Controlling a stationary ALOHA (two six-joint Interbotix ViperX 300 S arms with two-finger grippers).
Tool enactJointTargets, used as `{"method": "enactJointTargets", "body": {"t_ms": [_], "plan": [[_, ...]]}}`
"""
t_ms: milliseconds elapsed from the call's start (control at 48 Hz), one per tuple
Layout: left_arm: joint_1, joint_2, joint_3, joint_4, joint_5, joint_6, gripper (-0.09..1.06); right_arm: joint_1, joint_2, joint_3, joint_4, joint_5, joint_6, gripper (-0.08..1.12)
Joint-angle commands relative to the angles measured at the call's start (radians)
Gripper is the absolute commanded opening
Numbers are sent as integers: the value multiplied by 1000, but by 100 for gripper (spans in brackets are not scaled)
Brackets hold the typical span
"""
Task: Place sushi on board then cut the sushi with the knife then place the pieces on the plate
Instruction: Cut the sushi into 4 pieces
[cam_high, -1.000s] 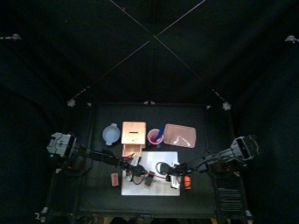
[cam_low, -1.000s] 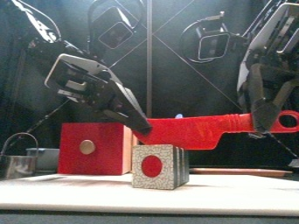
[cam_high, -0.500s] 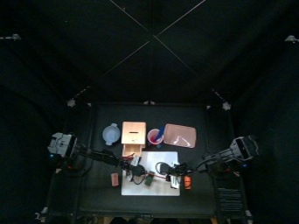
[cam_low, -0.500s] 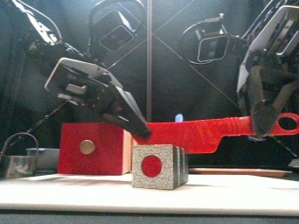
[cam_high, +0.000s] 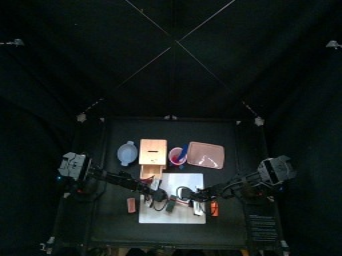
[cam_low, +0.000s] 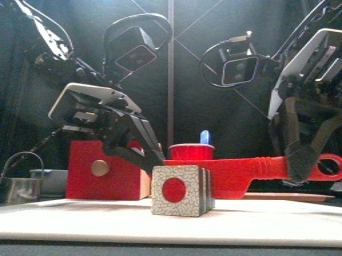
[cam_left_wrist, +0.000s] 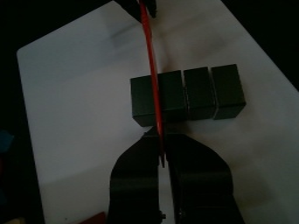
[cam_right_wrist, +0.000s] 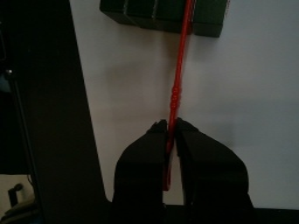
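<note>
While both of my hands are on the same tool, here's how it sits. My left hand (cam_left_wrist: 163, 140) is clamped on the blade end of the flat red plastic toy knife (cam_low: 241, 171). My right hand (cam_right_wrist: 173, 127) is pinched tight on its handle end, so the knife spans between the two.

The toy sushi roll of four dark blocks (cam_left_wrist: 198, 92) lies on the smooth white cutting board (cam_left_wrist: 70, 105), the blocks touching side by side in a row. From the front, the near end face is a speckled grey square with a round red centre.

The roll is just past my left fingertips, and a bit further out from my right ones. The thin red edge runs across the roll, right along the seam between one end block and its neighbour. From the front, the blade's lower edge shows below the top of the roll, behind that near face. How deep it's gone in, I can't tell.

At the back of the black surface (cam_high: 100, 225), past the board:
- a round red cup (cam_low: 198, 152) with a blue toy knife (cam_low: 206, 137) standing up out of it
- a pale wooden box with a red drawer front (cam_low: 100, 170), just left of the cup
- a blue-grey bowl (cam_high: 127, 153), further left
- a flat pink tray (cam_high: 205, 154), right of the cup
</note>
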Motion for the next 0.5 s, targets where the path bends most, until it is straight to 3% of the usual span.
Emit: {"method": "enactJointTargets", "body": {"t_ms": [21,500], "plan": [[29,-5,-11,2,25,9,33,9,-6,-20,-9,-2,-8,37],[31,-20,-14,3,28,9,33,-18,-14,-23,-52,26,-6,36]]}}
